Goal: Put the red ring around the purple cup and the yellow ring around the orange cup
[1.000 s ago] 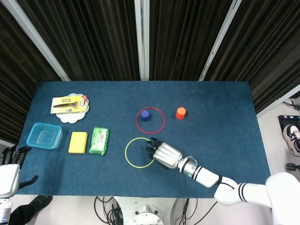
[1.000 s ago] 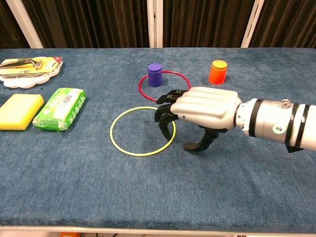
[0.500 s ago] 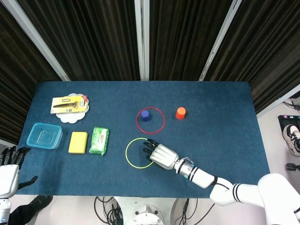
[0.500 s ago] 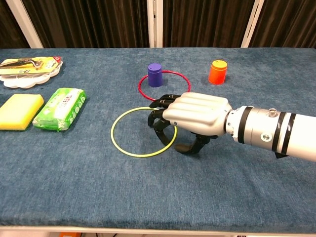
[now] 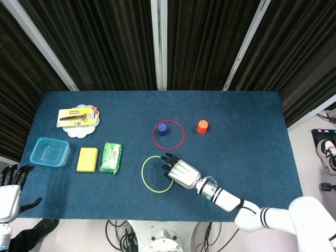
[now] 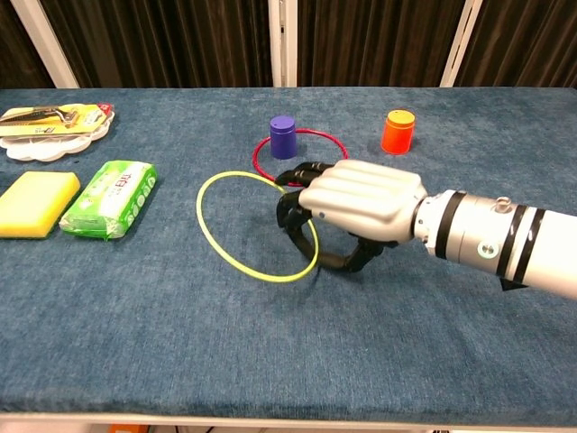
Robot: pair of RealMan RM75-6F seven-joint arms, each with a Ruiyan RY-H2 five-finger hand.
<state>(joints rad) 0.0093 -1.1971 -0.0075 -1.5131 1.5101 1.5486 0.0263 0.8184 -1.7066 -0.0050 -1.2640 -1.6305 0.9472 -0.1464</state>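
Observation:
The purple cup (image 5: pixel 163 129) (image 6: pixel 283 136) stands upright inside the red ring (image 5: pixel 183 135) (image 6: pixel 335 144), which lies flat on the blue table. The orange cup (image 5: pixel 202 126) (image 6: pixel 398 132) stands to its right, with nothing around it. My right hand (image 5: pixel 181 172) (image 6: pixel 361 203) grips the right edge of the yellow ring (image 5: pixel 142 178) (image 6: pixel 200 206), its fingers curled around the wire. In the chest view the ring is tilted, its left side raised off the cloth. My left hand (image 5: pixel 10 189) hangs off the table's front left corner, fingers spread and holding nothing.
On the left of the table are a white plate with a packaged tool (image 5: pixel 77 115) (image 6: pixel 54 120), a clear blue container (image 5: pixel 50 151), a yellow sponge (image 5: pixel 87 159) (image 6: pixel 34 203) and a green packet (image 5: pixel 111 157) (image 6: pixel 110 198).
My right hand closed on the yellow ring's right edge, and the ring now tilts up off the table. The left hand stayed still.

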